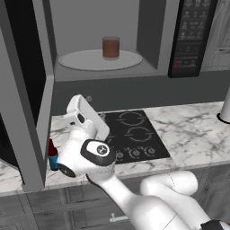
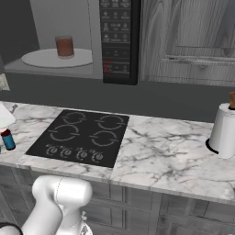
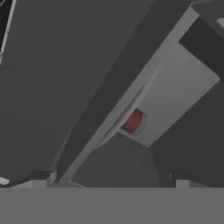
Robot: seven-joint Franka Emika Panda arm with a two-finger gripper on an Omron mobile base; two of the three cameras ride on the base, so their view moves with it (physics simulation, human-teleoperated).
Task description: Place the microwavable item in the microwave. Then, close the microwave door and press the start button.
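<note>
Door (image 1: 27, 99) swung open at far left, dark window edge-on. Bottle (image 1: 52, 155) on the counter (image 1: 193, 134) just beside the door's lower edge, blue label, red neck. Arm's hand sits low next to it, over the stovetop's (image 1: 132, 137) left edge; gripper (image 3: 109, 183) fingers spread wide, nothing between them. Hand view looks up at the cavity, cup (image 3: 132, 121) visible as a red-brown spot. Cup (image 1: 111, 47) stands upright on the turntable (image 1: 81, 60) inside the microwave (image 1: 148, 40). Black button panel (image 1: 191, 36) right of the cavity. White roll (image 2: 225, 131) on the counter far right.
</note>
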